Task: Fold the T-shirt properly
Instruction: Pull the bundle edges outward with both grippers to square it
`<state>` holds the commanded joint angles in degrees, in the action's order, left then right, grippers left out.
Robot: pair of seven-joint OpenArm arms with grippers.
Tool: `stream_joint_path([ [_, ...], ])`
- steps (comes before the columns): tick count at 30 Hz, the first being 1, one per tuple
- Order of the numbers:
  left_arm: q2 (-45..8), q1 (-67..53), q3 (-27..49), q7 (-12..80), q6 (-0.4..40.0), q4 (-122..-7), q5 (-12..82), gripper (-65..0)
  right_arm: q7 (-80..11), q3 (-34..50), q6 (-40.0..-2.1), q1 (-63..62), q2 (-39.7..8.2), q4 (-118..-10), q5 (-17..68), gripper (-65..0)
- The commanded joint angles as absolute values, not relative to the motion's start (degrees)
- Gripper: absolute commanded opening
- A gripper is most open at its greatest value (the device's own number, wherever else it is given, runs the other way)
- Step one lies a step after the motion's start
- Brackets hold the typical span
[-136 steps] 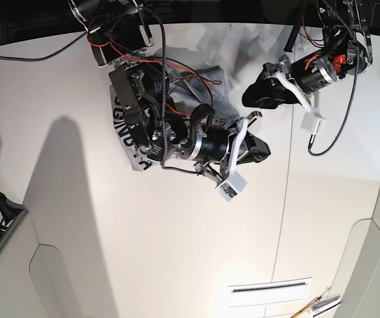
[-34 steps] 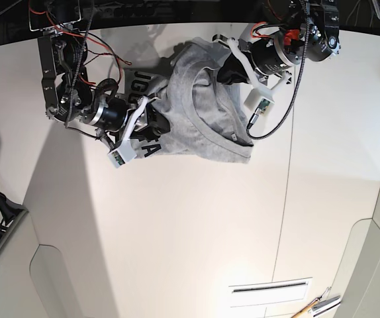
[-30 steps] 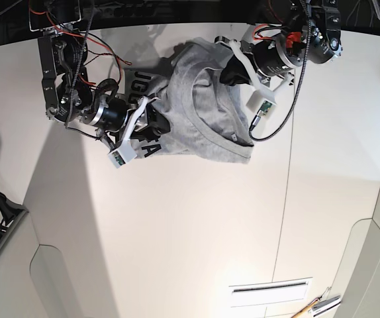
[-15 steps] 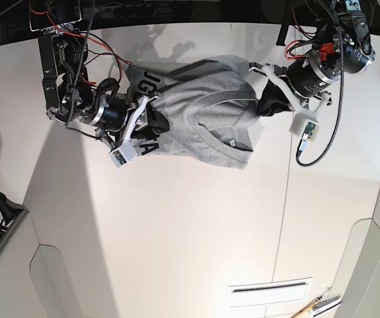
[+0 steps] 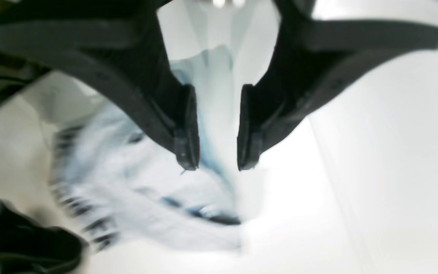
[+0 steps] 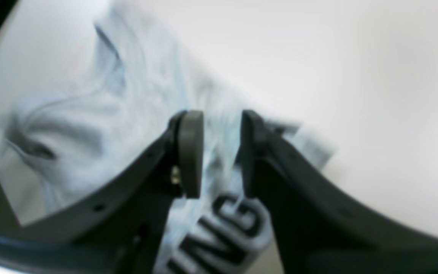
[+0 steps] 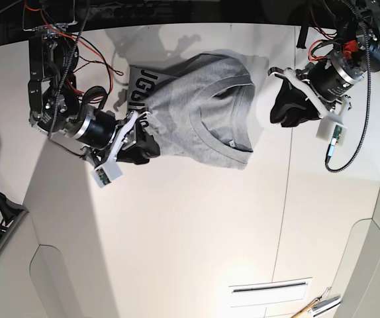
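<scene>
Moved: your left gripper (image 7: 284, 109) has pulled off the T-shirt (image 7: 203, 112), now released, slightly parted.
Right gripper (image 7: 147, 147): parted over the hem.

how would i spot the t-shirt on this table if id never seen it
Look at the far end of the white table in the base view, between the two arms. The T-shirt is the crumpled heather-grey cloth lying there, the only fabric present, with a ribbed crew neck and black block lettering along the edge nearest the right end effector.
</scene>
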<state>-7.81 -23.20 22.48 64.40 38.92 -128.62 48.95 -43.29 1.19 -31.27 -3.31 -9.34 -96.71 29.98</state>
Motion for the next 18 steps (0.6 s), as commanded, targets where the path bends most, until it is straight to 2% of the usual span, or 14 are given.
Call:
stream_joint_path([
  [2, -7.8, -25.4, 21.9, 65.6, 40.0, -128.6, 54.2, -55.1, -42.7, 2.4, -31.3, -5.5, -9.3, -96.6, 29.6, -64.3],
  [4, -7.8, -28.0, 19.6, 65.4, 40.0, -128.6, 55.0, -61.8, -41.2, 2.7, -31.3, -7.3, -9.3, -96.5, 27.3, -65.0],
  [5, -7.7, -29.0, 18.0, 65.4, 40.0, -128.6, 54.5, -63.0, -40.4, 2.7, -31.3, -8.1, -9.3, -96.2, 26.1, -65.0],
  [9, -7.3, -30.0, 8.4, 64.0, 40.0, -126.7, 46.1, -63.5, -39.0, 2.5, -31.3, -13.0, -9.3, -88.9, 25.5, -65.0],
  [12, -7.3, -29.8, 2.0, 58.2, 40.0, -121.6, 39.2, -63.5, -37.4, 2.2, -32.6, -17.0, -9.3, -79.7, 25.5, -65.0],
  [14, -7.3, -28.6, 0.1, 54.8, 39.6, -117.3, 35.4, -63.5, -37.3, 1.3, -33.5, -19.2, -9.0, -74.2, 25.5, -65.0],
  [18, -7.3, -24.7, -0.1, 55.0, 38.3, -110.0, 33.4, -63.5, -37.3, -4.2, -33.9, -20.3, -8.7, -67.1, 25.3, -65.0],
])
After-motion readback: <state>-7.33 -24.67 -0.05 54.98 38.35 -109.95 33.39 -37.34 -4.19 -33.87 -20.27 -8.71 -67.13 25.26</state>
